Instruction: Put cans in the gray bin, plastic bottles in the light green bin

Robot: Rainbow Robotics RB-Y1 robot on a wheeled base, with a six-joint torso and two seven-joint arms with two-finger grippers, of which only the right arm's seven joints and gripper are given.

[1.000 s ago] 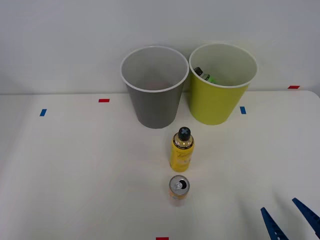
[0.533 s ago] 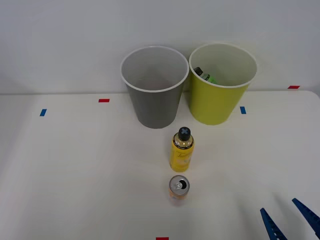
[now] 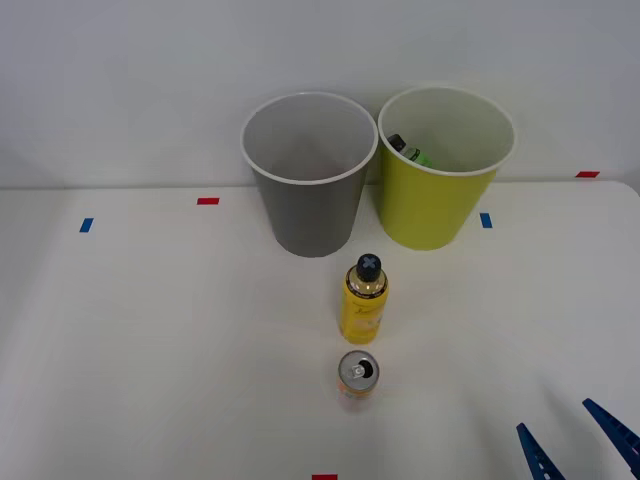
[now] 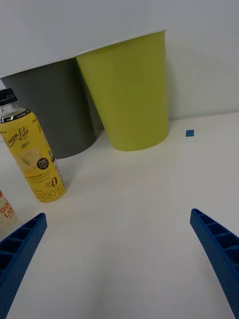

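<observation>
Green bottle (image 3: 408, 152) inside light green bin (image 3: 440, 215).

— What is the robot showing of itself?

— Two blue, ribbed plastic fingers of the right gripper (image 3: 578, 445). From above they are appearing as slim, pointed blue blades tapering to sharp tips.

— And from the wrist camera?

— The same right gripper (image 4: 119, 254) is showing its fingers (image 4: 219, 254) as broad blue wedges. Rows of cross-ribs with hollow gaps are running behind their smooth inner faces, giving a grid-like look, and the colour is looking uniform, a saturated mid-blue with no markings.
</observation>
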